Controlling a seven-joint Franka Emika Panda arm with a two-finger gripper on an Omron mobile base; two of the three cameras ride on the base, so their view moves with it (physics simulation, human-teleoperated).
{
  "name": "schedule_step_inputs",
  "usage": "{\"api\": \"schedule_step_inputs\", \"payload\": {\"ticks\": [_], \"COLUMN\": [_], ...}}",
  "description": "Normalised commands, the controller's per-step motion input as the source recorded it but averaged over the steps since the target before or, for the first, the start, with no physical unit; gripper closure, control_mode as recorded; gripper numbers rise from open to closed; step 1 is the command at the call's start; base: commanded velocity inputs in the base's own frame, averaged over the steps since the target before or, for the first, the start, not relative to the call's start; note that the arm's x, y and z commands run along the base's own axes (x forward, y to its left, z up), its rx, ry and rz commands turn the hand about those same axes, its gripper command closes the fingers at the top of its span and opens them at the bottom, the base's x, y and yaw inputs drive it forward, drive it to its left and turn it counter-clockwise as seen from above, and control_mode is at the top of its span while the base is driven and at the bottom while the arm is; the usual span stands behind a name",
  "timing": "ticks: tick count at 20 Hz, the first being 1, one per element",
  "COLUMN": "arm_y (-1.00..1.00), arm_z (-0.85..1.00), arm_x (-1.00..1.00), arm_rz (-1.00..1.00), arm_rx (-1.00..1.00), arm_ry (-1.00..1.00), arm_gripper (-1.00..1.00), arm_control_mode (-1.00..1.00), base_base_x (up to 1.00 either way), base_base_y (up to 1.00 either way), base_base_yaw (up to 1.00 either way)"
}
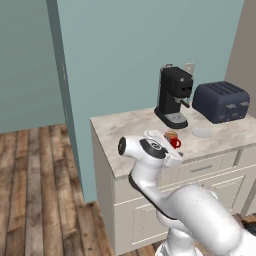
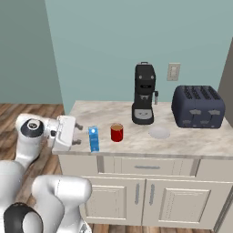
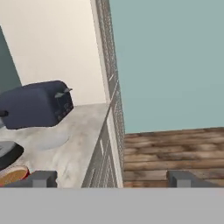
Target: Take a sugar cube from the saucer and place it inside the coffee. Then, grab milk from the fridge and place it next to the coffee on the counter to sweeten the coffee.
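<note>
The blue milk (image 2: pixel 93 139) carton stands upright on the marble counter (image 2: pixel 102 113) near its front edge, just left of the coffee (image 2: pixel 117 132), a red mug. My gripper (image 2: pixel 77 134) hangs open beside the counter's left end, a short gap from the milk, with nothing between its fingers. The white saucer (image 2: pixel 159 132) lies to the right of the mug. From the other side I see the coffee (image 1: pixel 172 139) and saucer (image 1: pixel 202 132) past my hand. In the hand view my gripper (image 3: pixel 113 179) is spread wide, with the coffee (image 3: pixel 13 175) and saucer (image 3: pixel 52 141) on the left. The sugar cube and fridge are out of view.
A black coffee machine (image 2: pixel 144 94) stands behind the mug and a dark blue toaster (image 2: pixel 198 106) sits at the counter's right end. Cream cabinets (image 2: pixel 145 193) run below. Wooden floor (image 1: pixel 40 190) lies open to the left of the counter.
</note>
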Motion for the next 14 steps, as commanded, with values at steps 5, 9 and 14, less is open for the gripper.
{"api": "schedule_step_inputs", "payload": {"ticks": [5, 9, 14], "arm_y": [-0.95, -0.93, -0.65], "arm_z": [0.56, 0.64, 0.58], "arm_x": [-0.44, -0.61, -0.63], "arm_rz": [0.0, 0.0, 0.02], "arm_rx": [0.43, 0.53, 0.49], "arm_ry": [-0.09, -0.18, -0.29], "arm_gripper": [-1.0, -1.0, -1.0], "arm_control_mode": [-1.0, -1.0, -1.0], "base_base_x": [0.0, 0.0, 0.0], "base_base_y": [0.0, 0.0, 0.0], "base_base_yaw": [0.0, 0.0, 0.0]}}
